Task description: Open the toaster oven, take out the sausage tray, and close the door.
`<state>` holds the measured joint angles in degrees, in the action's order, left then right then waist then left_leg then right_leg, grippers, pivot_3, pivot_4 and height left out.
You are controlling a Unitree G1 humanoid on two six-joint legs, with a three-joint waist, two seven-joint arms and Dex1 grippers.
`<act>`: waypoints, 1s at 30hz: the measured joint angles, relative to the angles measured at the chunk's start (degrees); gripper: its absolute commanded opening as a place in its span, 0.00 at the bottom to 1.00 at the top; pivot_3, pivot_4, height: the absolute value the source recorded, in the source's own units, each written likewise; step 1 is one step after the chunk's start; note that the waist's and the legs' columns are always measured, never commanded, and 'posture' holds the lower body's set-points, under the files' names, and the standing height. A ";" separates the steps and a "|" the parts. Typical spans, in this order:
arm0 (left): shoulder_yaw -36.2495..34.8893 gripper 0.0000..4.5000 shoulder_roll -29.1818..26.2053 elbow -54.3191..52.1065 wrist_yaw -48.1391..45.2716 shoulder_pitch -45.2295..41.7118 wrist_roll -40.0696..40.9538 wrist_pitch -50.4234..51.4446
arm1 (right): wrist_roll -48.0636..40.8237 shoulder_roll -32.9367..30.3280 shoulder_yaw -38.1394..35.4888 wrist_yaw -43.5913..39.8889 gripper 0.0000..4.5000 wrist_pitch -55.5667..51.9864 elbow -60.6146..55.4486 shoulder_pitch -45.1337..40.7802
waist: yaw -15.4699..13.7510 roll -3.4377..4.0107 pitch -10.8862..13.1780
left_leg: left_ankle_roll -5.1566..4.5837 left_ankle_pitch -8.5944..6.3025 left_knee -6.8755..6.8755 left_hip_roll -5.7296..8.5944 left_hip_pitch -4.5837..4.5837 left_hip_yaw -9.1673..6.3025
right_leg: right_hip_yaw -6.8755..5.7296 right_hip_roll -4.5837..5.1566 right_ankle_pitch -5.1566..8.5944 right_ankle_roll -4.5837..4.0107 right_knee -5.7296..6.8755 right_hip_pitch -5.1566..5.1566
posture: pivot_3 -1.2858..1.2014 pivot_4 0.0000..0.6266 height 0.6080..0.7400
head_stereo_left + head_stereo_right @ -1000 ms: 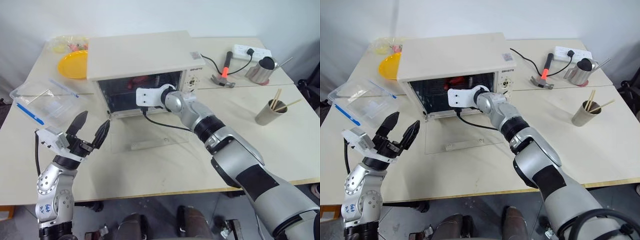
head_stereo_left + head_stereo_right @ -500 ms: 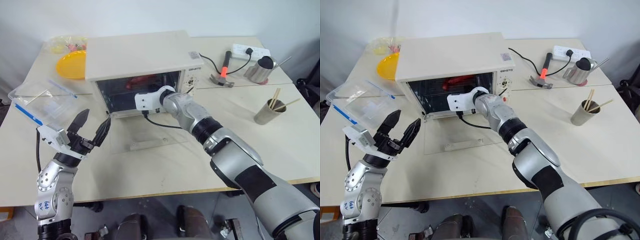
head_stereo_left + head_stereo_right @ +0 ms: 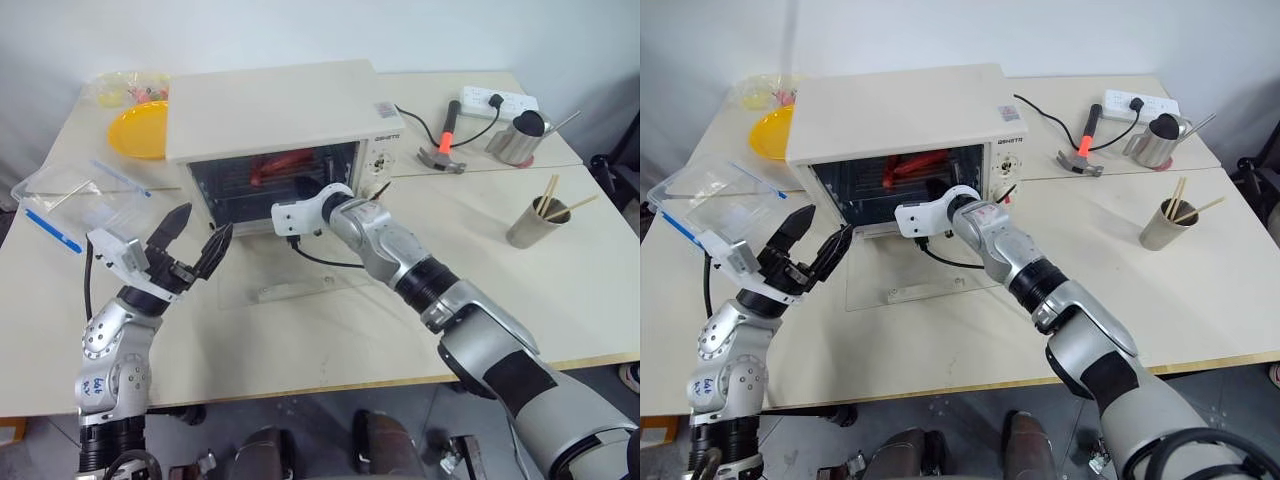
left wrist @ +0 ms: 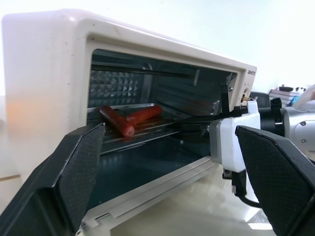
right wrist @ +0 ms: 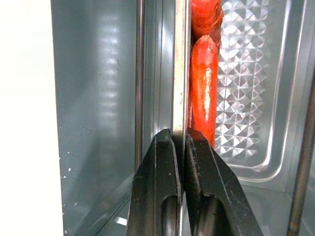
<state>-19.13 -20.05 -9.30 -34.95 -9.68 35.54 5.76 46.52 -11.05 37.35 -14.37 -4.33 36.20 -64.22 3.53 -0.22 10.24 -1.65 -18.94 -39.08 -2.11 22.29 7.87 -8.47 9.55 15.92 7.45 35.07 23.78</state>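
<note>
The cream toaster oven [image 3: 270, 105] stands mid-table with its glass door [image 3: 300, 285] folded down flat on the tabletop. Inside, the silvery sausage tray [image 4: 147, 130] rests on the rack and carries red sausages [image 5: 203, 88]. My right gripper [image 5: 180, 132] reaches into the oven mouth, shut on the tray's front rim [image 5: 180, 73]. In front of the oven's left corner my left gripper [image 3: 205, 222] hovers above the table. It is open, holds nothing and points at the oven opening.
A clear plastic container with blue clips [image 3: 75, 195] and a yellow plate [image 3: 140, 130] lie left of the oven. To the right are a hammer [image 3: 445, 140], a power strip [image 3: 500, 102], a metal pot [image 3: 520, 138] and a cup of chopsticks [image 3: 530, 225].
My right wrist has rolled at the oven mouth. My left gripper, still open, has crept up and toward the oven.
</note>
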 measured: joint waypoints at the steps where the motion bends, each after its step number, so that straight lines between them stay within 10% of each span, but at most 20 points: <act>1: 0.04 1.00 -0.01 0.49 -0.06 -0.26 0.00 0.02 | 0.20 -0.20 0.00 -0.28 0.00 -0.40 -0.99 0.48 | 0.01 0.00 0.00 | 0.00 0.00 0.00 0.01 0.00 0.01 | 0.00 0.00 0.00 0.00 -0.01 0.00 | 0.52 0.24 1.00; 30: 0.07 1.00 -2.81 1.82 -3.50 -1.41 1.29 3.61 | 3.12 -9.99 -0.45 -6.28 0.00 -1.86 -27.11 14.84 | -0.48 -0.02 0.02 | 0.01 0.00 0.00 0.24 0.14 -0.11 | -0.15 0.00 0.00 0.01 -0.18 -0.01 | 0.52 0.24 1.00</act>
<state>-19.07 -22.86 -7.48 -38.44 -11.09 36.83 9.37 49.65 -21.05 36.90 -20.65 -6.20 9.09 -49.38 3.04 -0.24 10.26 -1.64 -18.94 -39.07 -1.87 22.43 7.76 -8.62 9.55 15.91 7.46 34.90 23.77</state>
